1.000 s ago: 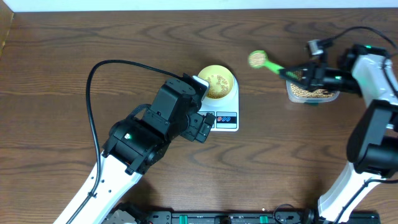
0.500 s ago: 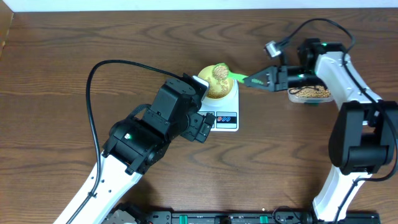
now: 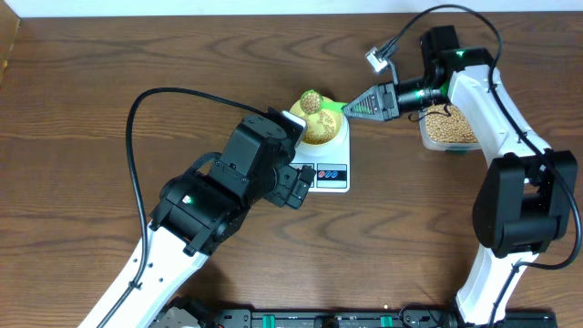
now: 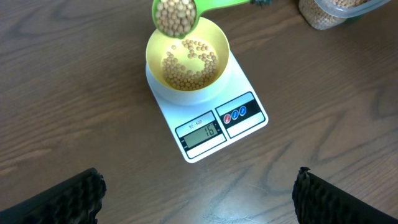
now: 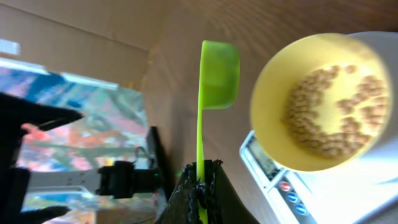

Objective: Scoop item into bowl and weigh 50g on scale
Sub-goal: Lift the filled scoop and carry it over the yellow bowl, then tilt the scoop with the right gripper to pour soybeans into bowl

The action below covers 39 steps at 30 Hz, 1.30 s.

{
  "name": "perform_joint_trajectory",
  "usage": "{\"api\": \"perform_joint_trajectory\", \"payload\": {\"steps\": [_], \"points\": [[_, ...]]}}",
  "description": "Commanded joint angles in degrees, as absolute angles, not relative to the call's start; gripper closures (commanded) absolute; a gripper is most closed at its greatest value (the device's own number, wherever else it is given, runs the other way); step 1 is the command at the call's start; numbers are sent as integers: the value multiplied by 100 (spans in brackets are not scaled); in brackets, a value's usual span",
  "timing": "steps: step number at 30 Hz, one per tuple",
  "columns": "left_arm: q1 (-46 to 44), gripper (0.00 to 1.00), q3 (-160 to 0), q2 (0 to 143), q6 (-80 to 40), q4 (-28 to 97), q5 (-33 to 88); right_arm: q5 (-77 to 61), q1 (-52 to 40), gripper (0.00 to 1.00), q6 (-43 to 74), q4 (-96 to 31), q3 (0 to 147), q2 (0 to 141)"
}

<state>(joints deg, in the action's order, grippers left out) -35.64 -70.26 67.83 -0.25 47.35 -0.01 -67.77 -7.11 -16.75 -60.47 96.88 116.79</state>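
right gripper holding scoop, beans above bowl

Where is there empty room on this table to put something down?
Bare tabletop: the far-left stretch beside the left arm, and the near patch between the scale and the right arm. Crowded: around the yellow bowl, under the green scoop, and by the bean tub.

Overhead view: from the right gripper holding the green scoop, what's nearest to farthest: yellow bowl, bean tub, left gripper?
From the right gripper:
1. yellow bowl, at the green scoop's end.
2. bean tub, behind its wrist.
3. left gripper, beyond the scale.
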Motion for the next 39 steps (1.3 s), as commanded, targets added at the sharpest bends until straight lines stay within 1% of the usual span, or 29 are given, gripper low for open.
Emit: {"api": "perform_joint_trajectory", "payload": {"steps": [1,10,21,26,33,39], "points": [[-3542,1,-7094,6816,-117,4737,-69,-6169,-779,99,-1411,-6047,9981,11734],[-3542,1,-7094,6816,-117,4737,-69,-5081,-939,99,-1415,-6104,10044,11734],[-3542,1,-7094,6816,-117,4737,-69,-4139,-1455,99,-1328,-5948,10051,11719],[-3542,1,-7094,6816,-117,4737,-69,-3474,-1691,99,-1116,-5732,10062,11577],[-3542,1,-7094,6816,-117,4737,-69,-2394,-2029,99,-1118,-5690,10204,11375],[-3542,1,-7094,6816,-117,4737,-69,-2088,-2248,99,-1118,-5699,10466,11356]]}}
